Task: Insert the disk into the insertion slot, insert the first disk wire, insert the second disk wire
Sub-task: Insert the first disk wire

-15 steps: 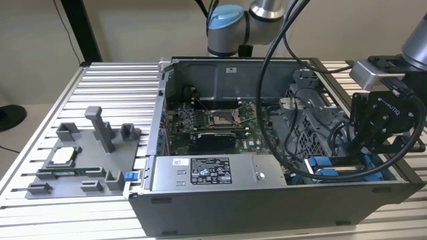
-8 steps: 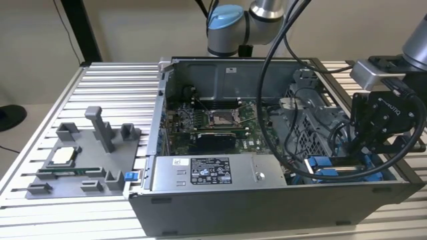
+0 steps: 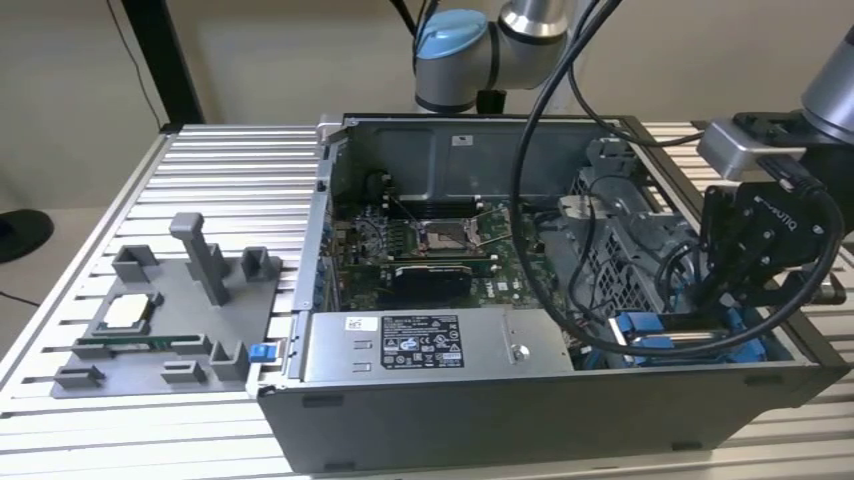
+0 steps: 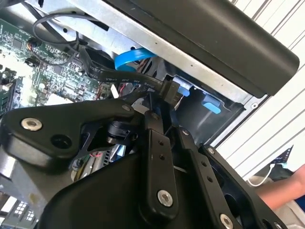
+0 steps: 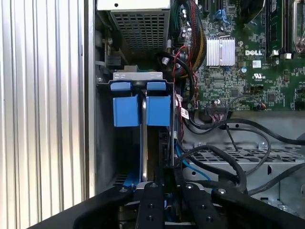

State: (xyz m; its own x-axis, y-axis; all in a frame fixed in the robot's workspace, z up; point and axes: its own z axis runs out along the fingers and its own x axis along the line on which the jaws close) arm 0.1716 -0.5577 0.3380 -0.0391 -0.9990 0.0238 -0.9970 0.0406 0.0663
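Second wrist view, gripper (image 4: 164, 106) pinching wire connector (image 4: 170, 88), case wall (image 4: 200, 59) close.

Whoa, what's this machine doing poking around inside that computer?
The robot's gripper hangs down in a corner of the open computer case, right over the insertion slot. The disk, in its blue bracket, sits in that slot. In the second wrist view a black wire ends in a plug at the gripper's tip. Whether it is gripped I cannot tell.
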